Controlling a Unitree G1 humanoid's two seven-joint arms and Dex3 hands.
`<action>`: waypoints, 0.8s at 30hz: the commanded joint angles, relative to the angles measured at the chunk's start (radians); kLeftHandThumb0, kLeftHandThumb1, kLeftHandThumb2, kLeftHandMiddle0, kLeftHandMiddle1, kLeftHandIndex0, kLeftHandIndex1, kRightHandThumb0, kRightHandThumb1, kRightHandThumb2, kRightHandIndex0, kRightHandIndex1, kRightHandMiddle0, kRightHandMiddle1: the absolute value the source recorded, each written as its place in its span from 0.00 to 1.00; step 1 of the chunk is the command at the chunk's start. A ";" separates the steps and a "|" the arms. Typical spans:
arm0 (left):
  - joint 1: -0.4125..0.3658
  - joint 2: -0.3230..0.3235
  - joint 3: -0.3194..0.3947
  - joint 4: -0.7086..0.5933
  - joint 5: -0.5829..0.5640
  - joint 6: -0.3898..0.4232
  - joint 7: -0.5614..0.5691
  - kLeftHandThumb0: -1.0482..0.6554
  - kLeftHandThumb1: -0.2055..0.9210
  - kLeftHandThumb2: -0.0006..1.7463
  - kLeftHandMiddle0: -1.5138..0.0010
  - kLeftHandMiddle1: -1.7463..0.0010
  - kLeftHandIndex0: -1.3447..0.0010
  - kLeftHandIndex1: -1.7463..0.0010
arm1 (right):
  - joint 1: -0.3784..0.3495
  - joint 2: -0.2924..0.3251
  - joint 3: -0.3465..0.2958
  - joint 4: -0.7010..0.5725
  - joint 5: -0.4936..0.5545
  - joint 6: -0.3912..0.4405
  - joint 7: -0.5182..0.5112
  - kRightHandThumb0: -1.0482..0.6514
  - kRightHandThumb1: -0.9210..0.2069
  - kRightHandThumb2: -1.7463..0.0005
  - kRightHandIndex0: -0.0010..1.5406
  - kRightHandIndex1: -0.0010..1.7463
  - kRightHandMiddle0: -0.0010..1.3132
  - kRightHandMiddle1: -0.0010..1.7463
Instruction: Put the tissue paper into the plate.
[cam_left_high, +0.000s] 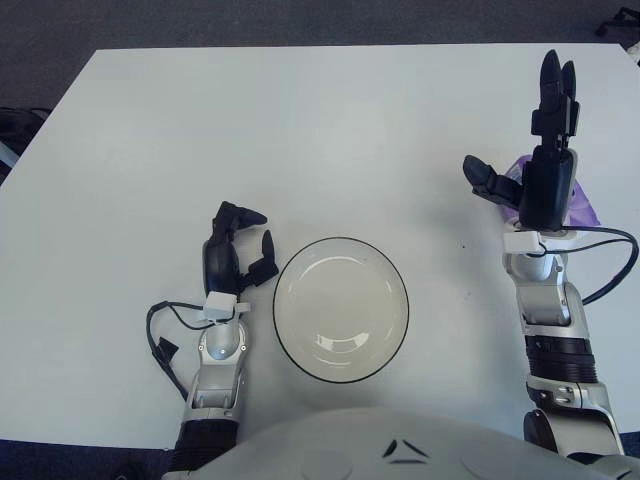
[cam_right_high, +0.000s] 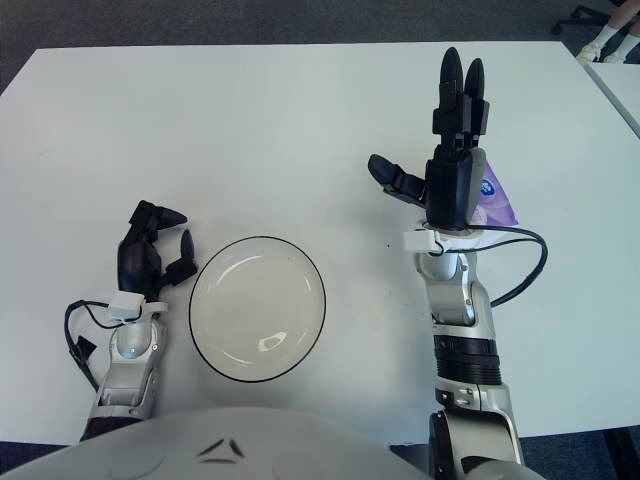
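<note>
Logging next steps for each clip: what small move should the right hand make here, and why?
Probably lower the right hand onto the purple tissue pack and close on it. Its fingers are spread open above the pack, which shows only partly, past the hand, and holds nothing yet. The plate is empty, and the left hand shows idle to the plate's left.

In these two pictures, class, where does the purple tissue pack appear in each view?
Left eye view: tissue pack near the right edge, mostly hidden behind the open right hand.
Right eye view: it sits right of centre, behind the same hand.
Shared landmark: the plate at lower centre, left of the pack.
</note>
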 joint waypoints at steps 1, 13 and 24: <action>0.054 -0.013 -0.018 0.085 0.008 0.046 -0.002 0.36 0.59 0.66 0.33 0.00 0.63 0.00 | 0.002 -0.014 -0.011 0.005 0.014 -0.007 -0.004 0.00 0.00 0.62 0.00 0.00 0.00 0.00; 0.051 -0.011 -0.021 0.089 0.010 0.047 -0.004 0.36 0.59 0.66 0.34 0.00 0.63 0.00 | -0.001 -0.020 -0.012 0.009 0.020 -0.007 -0.004 0.00 0.00 0.62 0.00 0.00 0.00 0.00; 0.047 -0.009 -0.026 0.093 0.008 0.046 -0.010 0.36 0.58 0.67 0.33 0.00 0.62 0.00 | -0.003 -0.029 -0.016 0.012 0.030 -0.009 -0.001 0.00 0.00 0.62 0.00 0.00 0.00 0.00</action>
